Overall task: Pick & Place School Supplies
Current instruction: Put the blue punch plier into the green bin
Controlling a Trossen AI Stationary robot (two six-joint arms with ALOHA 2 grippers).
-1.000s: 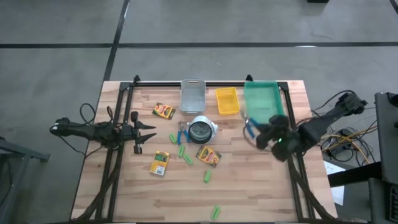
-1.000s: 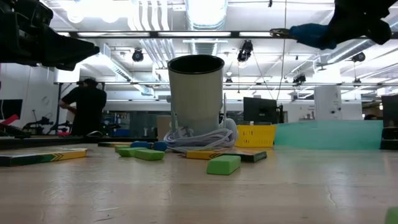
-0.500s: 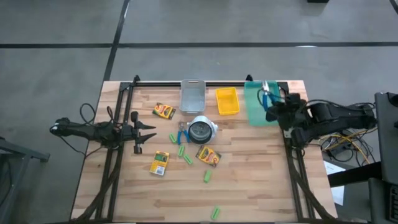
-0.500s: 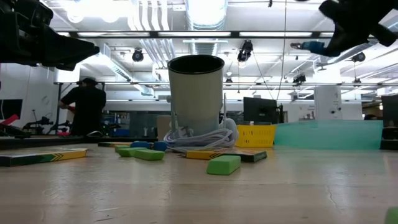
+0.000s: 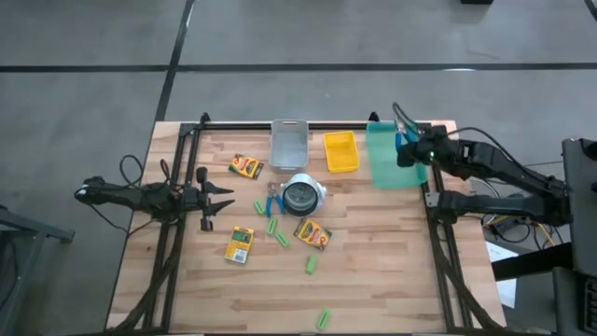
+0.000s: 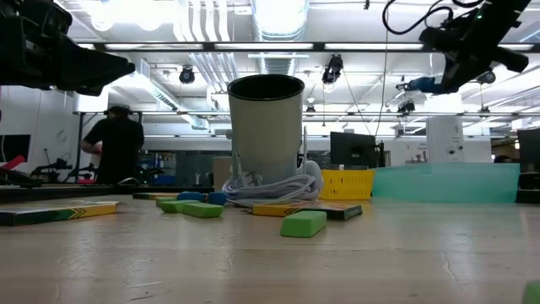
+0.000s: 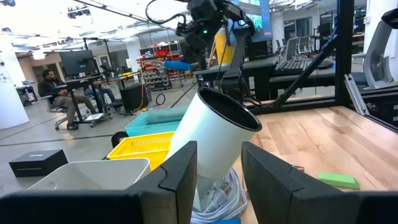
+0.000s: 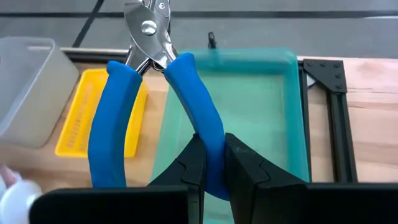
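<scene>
Right gripper (image 8: 210,163) clamped on one blue handle of pliers (image 8: 144,93), held over green tray (image 8: 283,118), near table's back-right edge. Left gripper (image 7: 217,177) fingers apart, left side.

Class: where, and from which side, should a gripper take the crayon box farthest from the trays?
Best pinch the crayon box across its long edges, from straight above: it lies flat, too thin for a side approach, with nothing touching it.

Shiny metal tool (image 8: 148,28), translucent green plastic tray (image 8: 273,106)
</scene>
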